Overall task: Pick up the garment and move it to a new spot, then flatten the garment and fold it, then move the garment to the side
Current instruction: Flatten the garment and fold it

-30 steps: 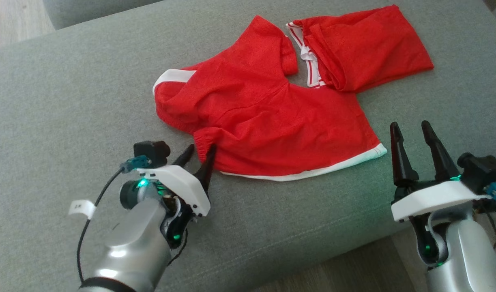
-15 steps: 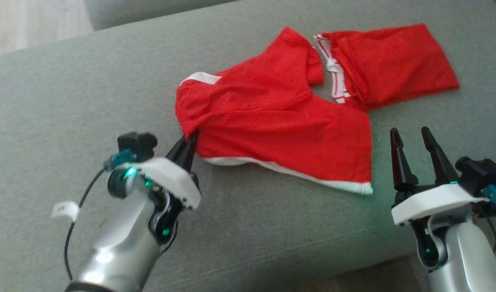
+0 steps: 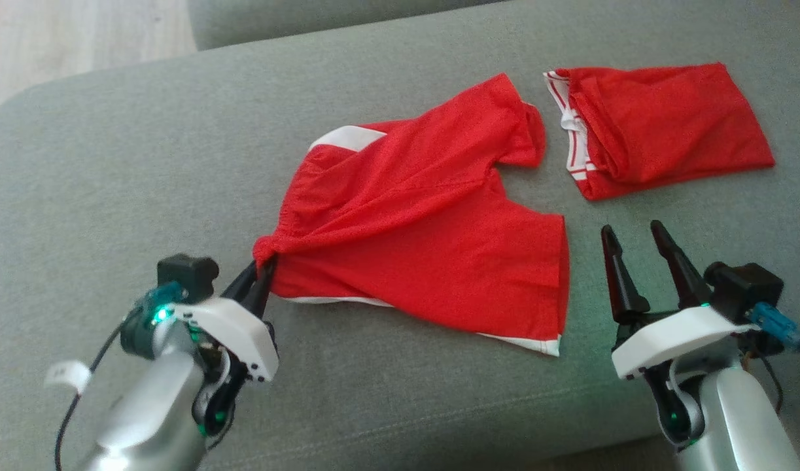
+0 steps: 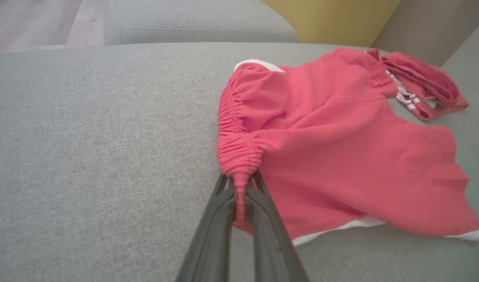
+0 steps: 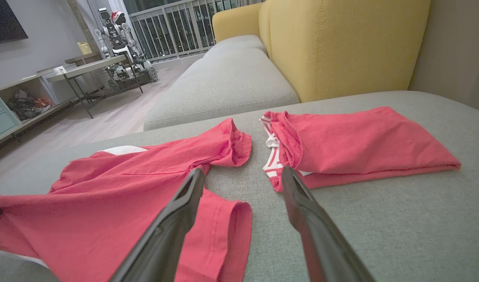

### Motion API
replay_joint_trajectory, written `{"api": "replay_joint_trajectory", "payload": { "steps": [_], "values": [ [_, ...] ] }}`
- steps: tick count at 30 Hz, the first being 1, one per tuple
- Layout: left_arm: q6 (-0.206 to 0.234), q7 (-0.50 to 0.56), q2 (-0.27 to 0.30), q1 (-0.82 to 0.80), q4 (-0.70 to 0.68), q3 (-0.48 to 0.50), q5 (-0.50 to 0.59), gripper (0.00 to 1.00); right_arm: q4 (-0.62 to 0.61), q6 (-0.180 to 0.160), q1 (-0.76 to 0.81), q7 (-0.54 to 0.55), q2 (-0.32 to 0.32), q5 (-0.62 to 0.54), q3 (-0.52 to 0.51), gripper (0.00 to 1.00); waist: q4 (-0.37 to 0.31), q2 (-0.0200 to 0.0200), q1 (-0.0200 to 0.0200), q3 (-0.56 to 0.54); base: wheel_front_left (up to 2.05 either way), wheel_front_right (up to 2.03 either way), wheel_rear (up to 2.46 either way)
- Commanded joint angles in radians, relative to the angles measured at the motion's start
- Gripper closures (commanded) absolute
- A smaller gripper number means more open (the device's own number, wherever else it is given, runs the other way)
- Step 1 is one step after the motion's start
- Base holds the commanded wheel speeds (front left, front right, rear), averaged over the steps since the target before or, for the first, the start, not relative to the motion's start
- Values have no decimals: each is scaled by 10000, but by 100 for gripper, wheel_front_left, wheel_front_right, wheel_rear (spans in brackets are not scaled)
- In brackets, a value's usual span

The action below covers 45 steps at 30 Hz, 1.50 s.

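Garment (image 3: 432, 261) corner pinched, half-hidden between left jaws

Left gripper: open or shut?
Shut on the red garment: the left gripper pinches its bunched elastic edge, with cloth gathered between both fingers.

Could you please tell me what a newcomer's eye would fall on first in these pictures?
The bright red garment sprawled across the grey cushion, its bunched waistband pinched in the left gripper at lower left. Next, a second red garment lying folded at upper right, apart from the first, with the right gripper open and empty below it.
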Motion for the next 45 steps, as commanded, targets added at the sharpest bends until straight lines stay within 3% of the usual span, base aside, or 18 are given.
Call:
{"api": "replay_joint_trajectory", "payload": {
  "steps": [1, 9, 15, 16, 17, 26, 35, 41, 45],
  "values": [
    [32, 106, 389, -700, -292, 295, 124, 100, -349, -4, -259, 11, -66, -53, 286, 0, -156, 0, 0, 136, 0, 0, 0],
    [-202, 1238, 945, -1926, 553, 62, 349, 100, -300, -4, -507, -10, -66, -2, 514, 0, -798, 0, 0, 673, 0, 0, 0],
    [-431, 1769, 986, -2598, 1569, -73, 260, 100, -208, -4, -678, -135, -66, 88, 605, 0, -954, 0, 0, 952, 0, 0, 0],
    [-459, 1744, 962, -2677, 1703, -85, 246, 58, -184, -4, -709, -153, -66, 105, 611, 0, -949, 0, 0, 976, 0, 0, 0],
    [-468, 1677, 939, -2740, 1836, -71, 229, 0, -157, -4, -741, -169, -66, 127, 626, 0, -940, 0, 0, 992, 0, 0, 0],
    [-510, 587, 694, -2844, 2419, 48, 85, 0, 63, -4, -840, -249, -66, 103, 534, 0, -426, 0, 0, 746, 0, 0, 0],
    [106, -496, 692, -1725, 1243, 899, -430, 0, 71, -4, -360, -440, -66, 249, 447, 0, 422, 0, 0, -31, 0, 0, 0],
    [1191, -630, 466, 725, -1610, 2020, -206, 0, -84, -4, 724, -711, -66, 472, 54, 0, 1253, 0, 0, -792, 0, 0, 0],
    [1412, -633, -152, 2429, -3174, 2501, 383, 0, -116, -4, 1395, -773, -66, 507, -204, 0, 1570, 0, 0, -1036, 0, 0, 0]
  ]
}}
